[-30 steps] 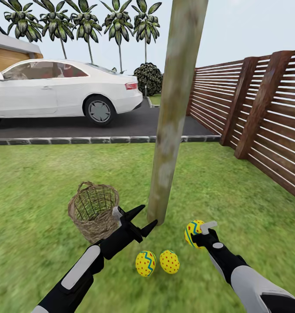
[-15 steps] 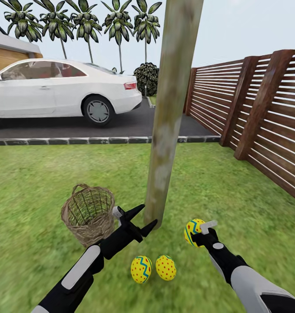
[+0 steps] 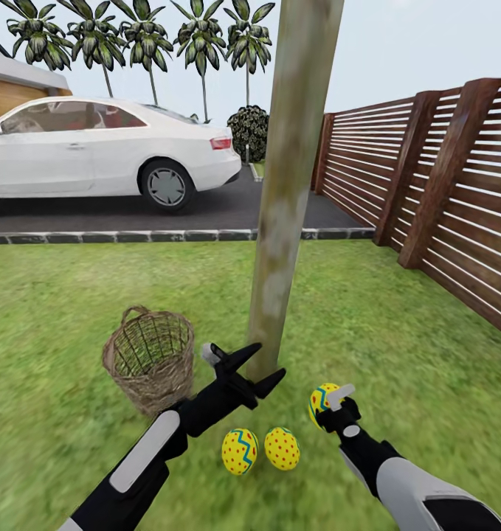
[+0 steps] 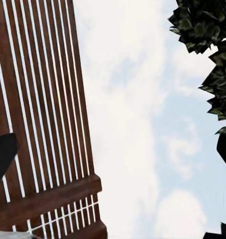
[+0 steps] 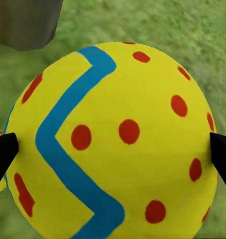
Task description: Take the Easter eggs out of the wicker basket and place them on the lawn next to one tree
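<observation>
Two yellow Easter eggs with red dots and blue zigzags lie side by side on the lawn, just in front of the tree. My right gripper is shut on the third egg, held right of the trunk's foot; up close that egg sits between the fingertips. My left gripper stands open and empty by the trunk's base. The wicker basket stands left of the tree, and I see no egg in it.
A brown slatted fence runs along the right side. A white car is parked on the dark driveway beyond the stone kerb. Palms and a dark bush stand at the back. The fence shows against sky.
The head view has drifted, shifting the scene slightly. My left gripper has moved up and right toward the trunk. My right gripper with its egg has sunk a little and come nearer.
</observation>
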You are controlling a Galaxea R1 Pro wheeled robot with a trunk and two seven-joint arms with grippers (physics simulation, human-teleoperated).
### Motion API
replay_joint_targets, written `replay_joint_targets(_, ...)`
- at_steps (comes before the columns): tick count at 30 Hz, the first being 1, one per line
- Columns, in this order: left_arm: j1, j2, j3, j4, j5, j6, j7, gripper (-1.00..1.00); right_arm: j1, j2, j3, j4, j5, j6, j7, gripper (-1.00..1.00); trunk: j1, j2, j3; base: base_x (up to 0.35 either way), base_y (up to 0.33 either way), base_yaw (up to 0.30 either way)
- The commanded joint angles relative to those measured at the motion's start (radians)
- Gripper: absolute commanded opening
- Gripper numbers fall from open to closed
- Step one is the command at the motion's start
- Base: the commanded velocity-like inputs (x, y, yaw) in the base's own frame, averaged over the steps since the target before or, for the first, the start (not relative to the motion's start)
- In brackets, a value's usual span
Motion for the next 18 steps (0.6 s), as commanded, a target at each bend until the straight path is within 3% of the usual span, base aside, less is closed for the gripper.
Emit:
replay_joint_targets(1,-0.001,0.001,-0.007,0.000,0.008,0.005,0.002,1.00,0.000,0.002,0.000,0.004,0.006,-0.003,-0.018,-1.00,0.004,-0.008,-0.004,0.000,0.000,0.000)
replay_joint_targets(18,-0.001,0.001,-0.013,0.009,0.008,0.003,0.006,1.00,0.000,-0.004,0.002,0.021,0.008,-0.042,-0.045,-1.00,0.069,-0.127,-0.057,0.000,0.000,0.000)
